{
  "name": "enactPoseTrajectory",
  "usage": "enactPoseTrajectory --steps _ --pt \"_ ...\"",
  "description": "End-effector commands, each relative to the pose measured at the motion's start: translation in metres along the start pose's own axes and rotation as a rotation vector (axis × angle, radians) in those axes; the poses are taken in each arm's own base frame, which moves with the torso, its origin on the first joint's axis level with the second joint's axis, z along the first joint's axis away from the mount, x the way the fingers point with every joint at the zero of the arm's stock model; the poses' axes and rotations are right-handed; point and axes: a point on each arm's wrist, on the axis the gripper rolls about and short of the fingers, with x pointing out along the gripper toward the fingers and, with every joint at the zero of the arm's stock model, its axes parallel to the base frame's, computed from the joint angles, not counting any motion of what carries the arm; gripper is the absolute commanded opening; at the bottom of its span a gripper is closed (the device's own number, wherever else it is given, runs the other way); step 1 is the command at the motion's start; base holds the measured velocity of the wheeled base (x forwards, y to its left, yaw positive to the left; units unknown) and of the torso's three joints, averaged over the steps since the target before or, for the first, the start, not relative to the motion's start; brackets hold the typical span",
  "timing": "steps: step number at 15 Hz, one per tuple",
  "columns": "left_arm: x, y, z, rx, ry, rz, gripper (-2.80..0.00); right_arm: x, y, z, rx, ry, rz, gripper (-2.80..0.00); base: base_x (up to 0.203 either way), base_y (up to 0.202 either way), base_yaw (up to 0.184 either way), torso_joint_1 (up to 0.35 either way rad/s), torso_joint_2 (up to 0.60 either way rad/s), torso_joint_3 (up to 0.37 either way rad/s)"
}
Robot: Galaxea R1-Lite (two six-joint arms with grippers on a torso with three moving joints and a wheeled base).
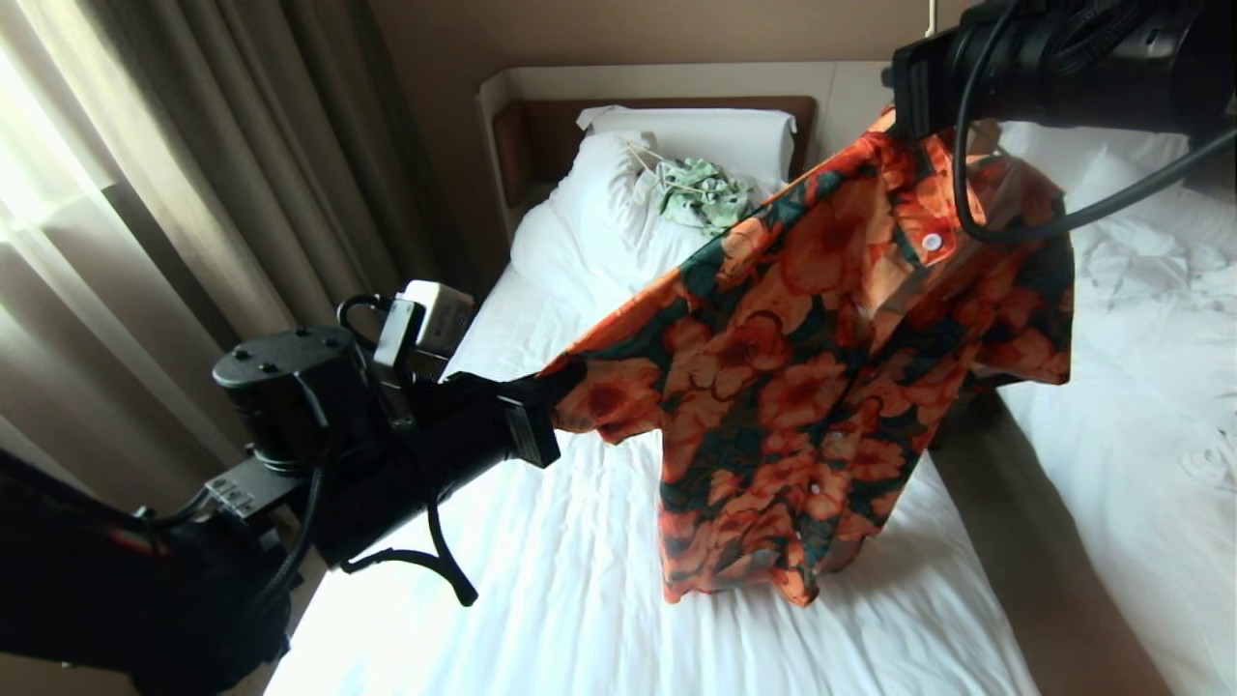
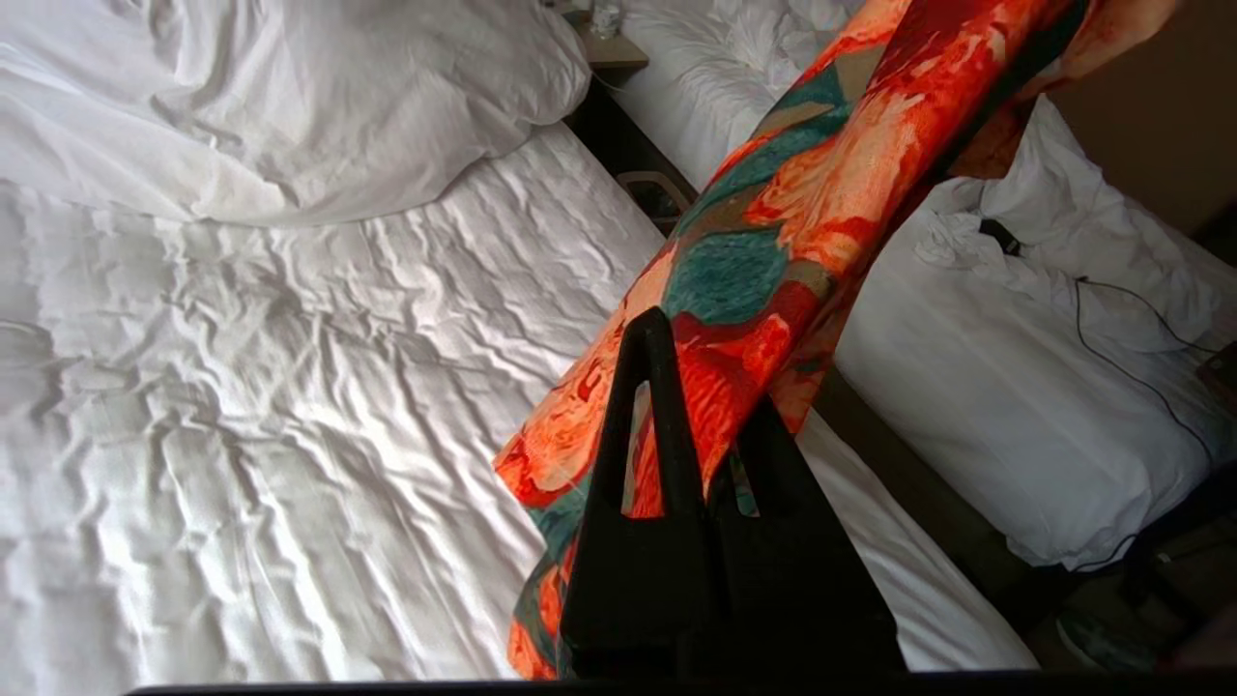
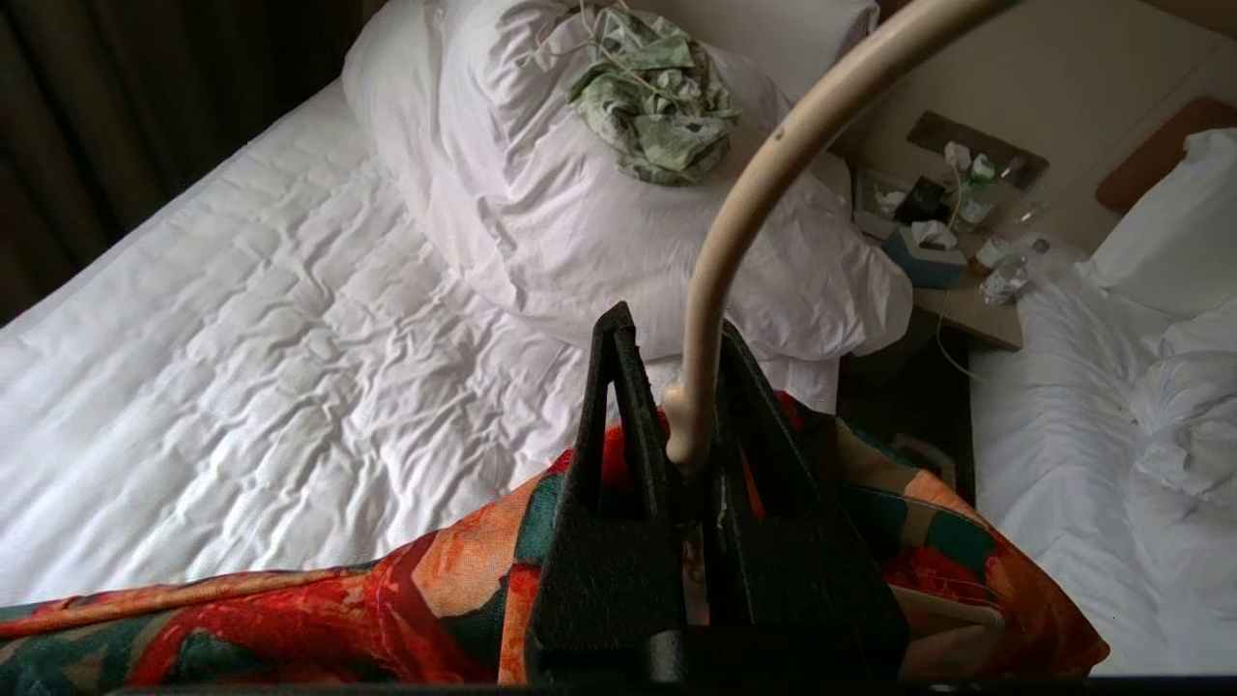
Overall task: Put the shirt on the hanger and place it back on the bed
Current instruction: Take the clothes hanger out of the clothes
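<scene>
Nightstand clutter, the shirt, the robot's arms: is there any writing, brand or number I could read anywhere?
None can be read.
The shirt bears only flowers, no words.
Small packets and bottles on the nightstand are too small to read.

Two claws hold the shirt [image 1: 821, 358] above the bed [image 1: 580, 580]

The shirt [image 1: 821, 338] was thin matt printed cloth; the hanger [image 3: 734, 232] looked smooth and cream-coated; the bed [image 1: 580, 580] sheet was wrinkled white cotton.
</scene>
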Motion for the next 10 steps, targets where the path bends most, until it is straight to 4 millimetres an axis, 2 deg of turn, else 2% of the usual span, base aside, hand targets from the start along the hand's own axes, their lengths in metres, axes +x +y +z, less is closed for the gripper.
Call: enactPoseTrajectory --steps 1,3,7,10 --pt "-0.003 -0.009 0.013 0.004 -0.042 -0.033 -2.80 -0.001 0.003 0.000 0.015 0.007 0.012 -2.80 0.000 0.000 0.000 0.000 0.00 0.000" --pt "-0.008 -0.013 0.013 -0.005 0.010 -0.042 -2.80 -0.001 0.002 0.001 0.022 0.000 0.012 -2.80 0.000 0.000 0.000 0.000 0.00 0.000" --pt "-0.011 0.013 -0.024 -0.074 0.138 0.011 -2.80 -0.005 -0.003 0.003 0.026 -0.006 0.009 -2.80 0.000 0.000 0.000 0.000 0.00 0.000" --pt "-0.011 0.017 -0.038 -0.082 0.173 0.023 -2.80 -0.004 -0.004 0.004 0.061 -0.009 0.013 -2.80 0.000 0.000 0.000 0.000 0.00 0.000"
